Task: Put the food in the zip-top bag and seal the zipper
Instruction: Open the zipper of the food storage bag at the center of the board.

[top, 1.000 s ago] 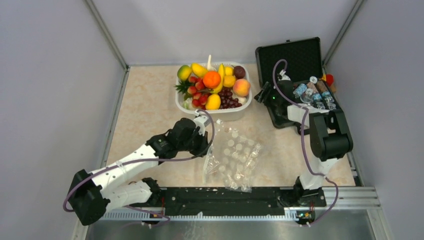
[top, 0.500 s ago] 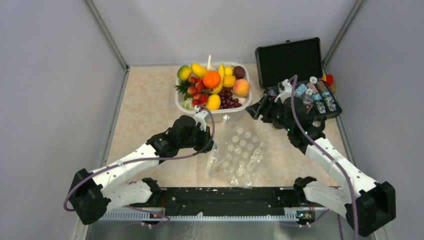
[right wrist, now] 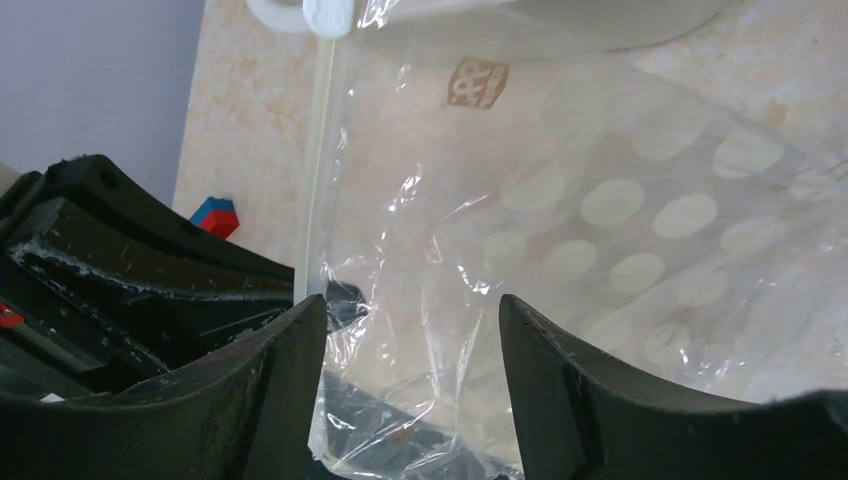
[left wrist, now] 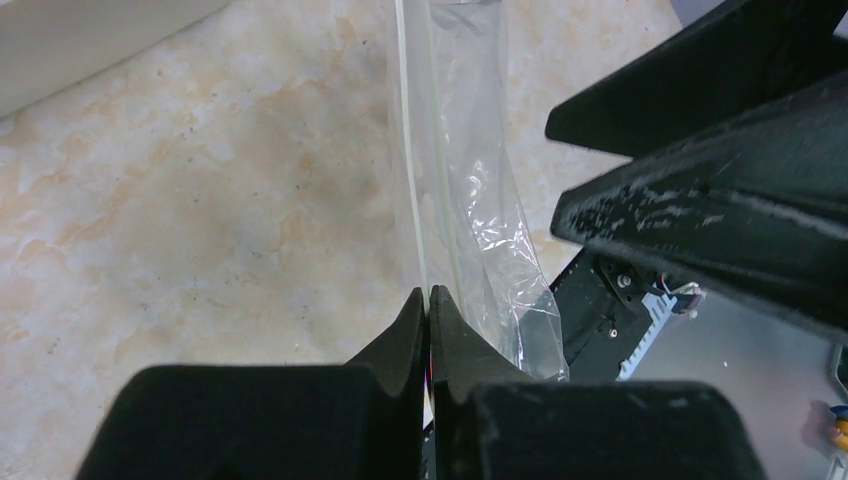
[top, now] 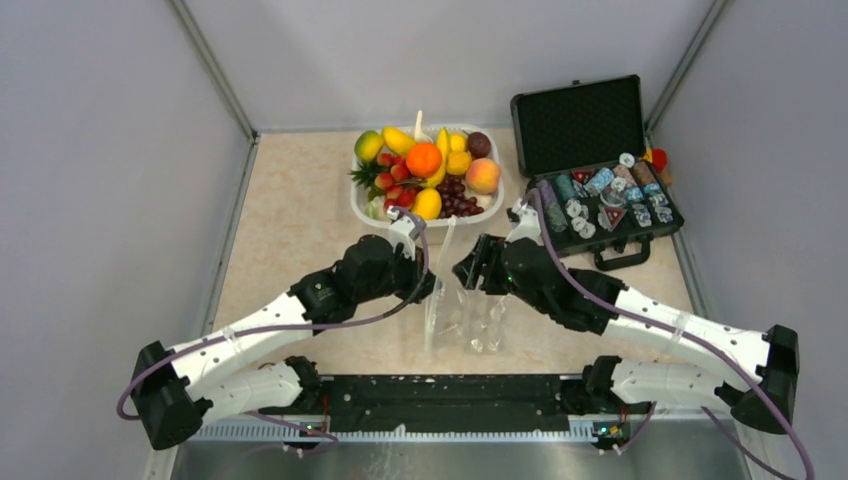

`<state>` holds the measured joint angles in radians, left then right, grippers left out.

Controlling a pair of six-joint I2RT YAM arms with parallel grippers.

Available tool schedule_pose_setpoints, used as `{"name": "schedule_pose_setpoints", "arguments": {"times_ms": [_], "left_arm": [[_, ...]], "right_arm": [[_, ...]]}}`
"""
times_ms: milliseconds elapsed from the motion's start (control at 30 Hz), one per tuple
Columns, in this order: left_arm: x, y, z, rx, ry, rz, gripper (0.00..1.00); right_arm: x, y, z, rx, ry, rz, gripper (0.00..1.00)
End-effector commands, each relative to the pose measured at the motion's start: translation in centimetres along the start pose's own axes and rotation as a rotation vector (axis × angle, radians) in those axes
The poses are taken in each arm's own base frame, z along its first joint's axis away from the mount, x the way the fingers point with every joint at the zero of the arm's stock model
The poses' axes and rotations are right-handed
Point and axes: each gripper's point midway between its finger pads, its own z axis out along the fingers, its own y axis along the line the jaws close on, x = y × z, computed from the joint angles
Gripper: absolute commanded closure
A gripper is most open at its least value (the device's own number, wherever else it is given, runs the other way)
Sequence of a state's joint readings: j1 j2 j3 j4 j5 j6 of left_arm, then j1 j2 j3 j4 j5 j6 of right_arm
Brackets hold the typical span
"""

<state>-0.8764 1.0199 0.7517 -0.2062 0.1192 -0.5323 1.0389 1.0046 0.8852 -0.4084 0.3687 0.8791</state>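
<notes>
From above, two arms reach in toward the table's middle, elbows low. One clear polka-dotted zip-top bag [top: 472,318] hangs crumpled between the left gripper [top: 428,290] and the right gripper [top: 466,272], just near of one white rectangular tub [top: 362,205]. The tub holds the glossy toy fruit [top: 424,158]. One open black case [top: 580,120] of chips sits far right.

In the left wrist view, the left gripper [left wrist: 428,298] is clenched on the whitish zipper strip [left wrist: 408,150], which runs straight away over the beige tabletop [left wrist: 200,200].

In the right wrist view, the right gripper [right wrist: 410,330] is spread wide, with wrinkled dotted film between its fingers [right wrist: 570,400].
</notes>
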Motion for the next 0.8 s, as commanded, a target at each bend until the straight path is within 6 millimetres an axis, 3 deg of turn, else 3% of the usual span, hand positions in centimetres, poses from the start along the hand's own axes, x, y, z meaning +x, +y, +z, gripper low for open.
{"name": "schedule_pose_setpoints", "arguments": {"times_ms": [0,400,567,767], "left_arm": [[-4.4,-1.3,-1.2,-0.025,-0.179,0.028,1.00],[-5.2,-2.0,-1.5,-0.113,-0.227,0.087,1.00],[-4.8,-2.6,-1.0,-0.127,-0.211,0.111,1.00],[-4.8,-3.0,-1.1,-0.124,-0.215,0.122,1.00]], "right_arm": [[-1.8,2.7,-0.6,-0.011,-0.090,0.064,0.38],[-1.2,5.2,-0.8,-0.043,-0.071,0.019,0.48],[-2.0,6.9,-1.2,-0.098,-0.091,0.012,0.51],[-2.4,6.3,-0.9,-0.056,-0.119,0.021,0.52]]}}
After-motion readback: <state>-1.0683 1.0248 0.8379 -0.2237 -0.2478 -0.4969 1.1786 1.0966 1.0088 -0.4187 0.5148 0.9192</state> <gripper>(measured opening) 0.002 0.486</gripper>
